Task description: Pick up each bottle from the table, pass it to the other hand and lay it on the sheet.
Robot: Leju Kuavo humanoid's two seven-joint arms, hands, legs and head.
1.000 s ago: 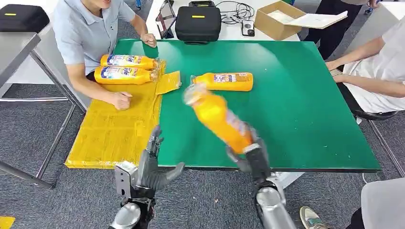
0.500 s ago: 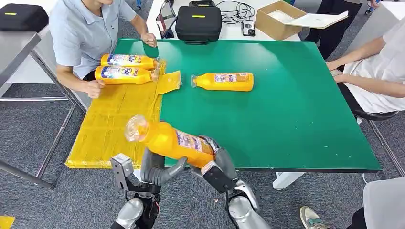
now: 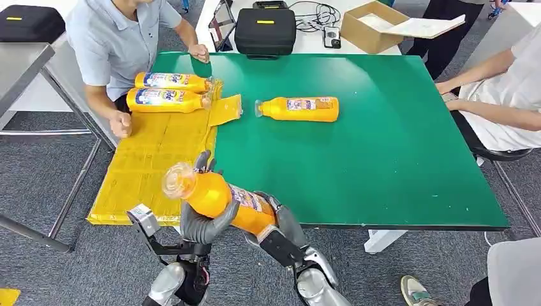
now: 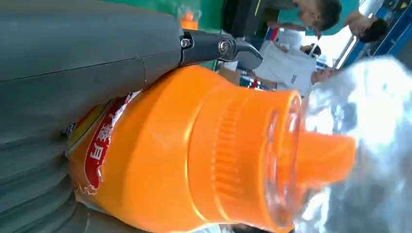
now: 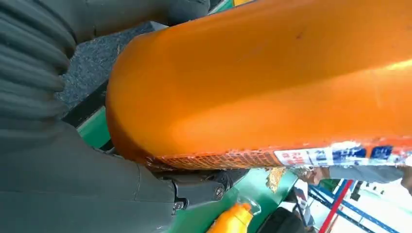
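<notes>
An orange bottle (image 3: 217, 196) with a clear cap hangs over the near edge of the green table (image 3: 383, 140), cap toward the yellow sheet (image 3: 153, 166). My right hand (image 3: 279, 223) grips its base end; the bottle (image 5: 267, 82) lies across that palm (image 5: 58, 184). My left hand (image 3: 203, 223) cups the neck end, thumb curled beneath, fingers (image 3: 204, 162) straight up behind it. The left wrist view shows the bottle (image 4: 194, 155) against the palm under a straight finger (image 4: 218, 46). Another bottle (image 3: 298, 108) lies on the table. Two bottles (image 3: 169, 81) (image 3: 167, 100) lie on the sheet's far end.
A person sits at the table's left with a fist (image 3: 120, 124) at the sheet's edge. Another person's arm (image 3: 485, 108) rests at the right edge. A black case (image 3: 265, 29) and a cardboard box (image 3: 370, 25) stand on the white table behind.
My right hand swung the bottle from a slant over the table to lying leftward at the near edge. My left hand rose and closed in under its neck. The person's fist drew back.
</notes>
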